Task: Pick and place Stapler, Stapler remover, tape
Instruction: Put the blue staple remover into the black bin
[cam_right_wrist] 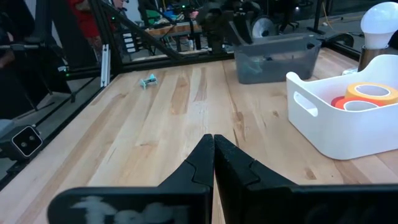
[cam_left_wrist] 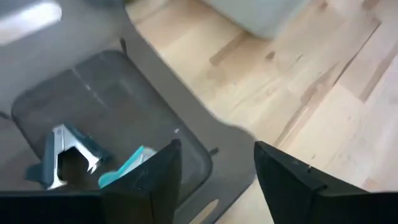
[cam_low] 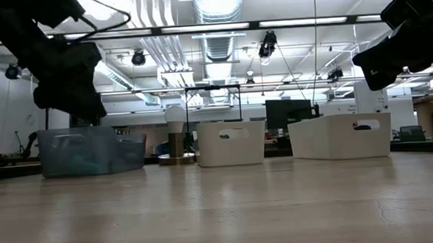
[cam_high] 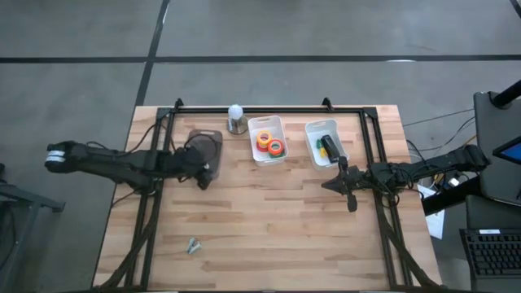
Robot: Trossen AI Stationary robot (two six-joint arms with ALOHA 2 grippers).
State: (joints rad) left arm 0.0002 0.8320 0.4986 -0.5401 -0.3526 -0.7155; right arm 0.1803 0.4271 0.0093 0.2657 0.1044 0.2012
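My left gripper (cam_high: 203,177) (cam_left_wrist: 214,180) is open and hovers above the near rim of the grey bin (cam_high: 205,146) (cam_left_wrist: 93,106). Inside that bin lie blue claw-shaped staple removers (cam_left_wrist: 68,155). My right gripper (cam_high: 352,202) (cam_right_wrist: 213,155) is shut and empty, above the table near the right white bin (cam_high: 323,130). In that bin lie the black stapler (cam_high: 329,148) and a small green thing. Orange and red tape rolls (cam_high: 269,144) (cam_right_wrist: 368,93) sit in the middle white bin (cam_high: 266,124). One more staple remover (cam_high: 193,245) (cam_right_wrist: 148,79) lies on the table by its near edge.
A light bulb on a stand (cam_high: 236,118) stands between the grey and the middle white bin. A black frame (cam_high: 269,107) runs around the table. In the low view both arms (cam_low: 62,63) (cam_low: 407,34) hang high above the board. Bare wood lies across the middle and near half.
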